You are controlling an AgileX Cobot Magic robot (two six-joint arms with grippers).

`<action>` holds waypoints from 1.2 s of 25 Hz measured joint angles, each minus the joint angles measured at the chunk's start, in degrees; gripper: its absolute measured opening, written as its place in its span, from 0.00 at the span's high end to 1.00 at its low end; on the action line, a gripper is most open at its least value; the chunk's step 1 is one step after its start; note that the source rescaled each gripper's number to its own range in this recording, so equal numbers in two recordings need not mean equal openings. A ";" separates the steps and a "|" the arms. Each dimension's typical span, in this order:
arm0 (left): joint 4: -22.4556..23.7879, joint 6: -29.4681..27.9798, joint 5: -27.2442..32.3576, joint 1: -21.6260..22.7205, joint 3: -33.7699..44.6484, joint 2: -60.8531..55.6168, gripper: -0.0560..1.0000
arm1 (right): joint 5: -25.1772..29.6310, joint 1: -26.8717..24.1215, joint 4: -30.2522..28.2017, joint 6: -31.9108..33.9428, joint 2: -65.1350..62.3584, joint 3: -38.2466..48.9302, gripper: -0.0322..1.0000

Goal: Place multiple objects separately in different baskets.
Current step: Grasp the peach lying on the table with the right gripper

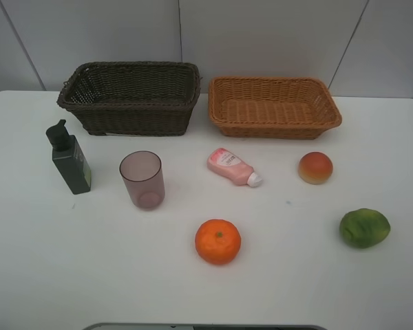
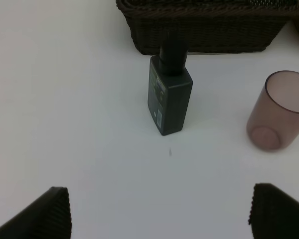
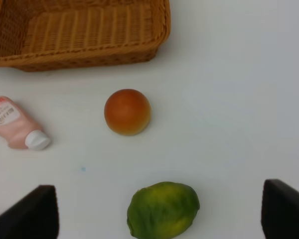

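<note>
Dark basket (image 1: 134, 121) and tan basket (image 1: 275, 128) are rectangular woven wicker.

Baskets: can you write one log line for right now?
dark basket: empty | tan basket: empty | left gripper: open | right gripper: open

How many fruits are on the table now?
3: the orange near the front middle, the peach before the tan basket, the green fruit far right. None looks hidden.

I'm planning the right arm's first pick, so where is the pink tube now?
In the exterior high view the pink tube lies on its side near the middle, in front of the orange-tan basket, between the mauve cup and the peach.
</note>
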 joint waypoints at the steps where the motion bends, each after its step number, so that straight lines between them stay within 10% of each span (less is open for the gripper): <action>1: 0.00 0.00 0.00 0.00 0.00 0.00 0.08 | -1.26 0.00 0.41 0.00 3.83 -0.52 0.28; 12: 0.00 0.00 0.00 0.00 0.00 0.00 0.08 | -15.20 13.37 0.09 0.00 37.41 -11.43 0.28; 30: 0.00 0.00 0.00 0.00 0.00 0.00 0.08 | -12.13 23.45 4.85 0.05 56.73 -17.92 0.17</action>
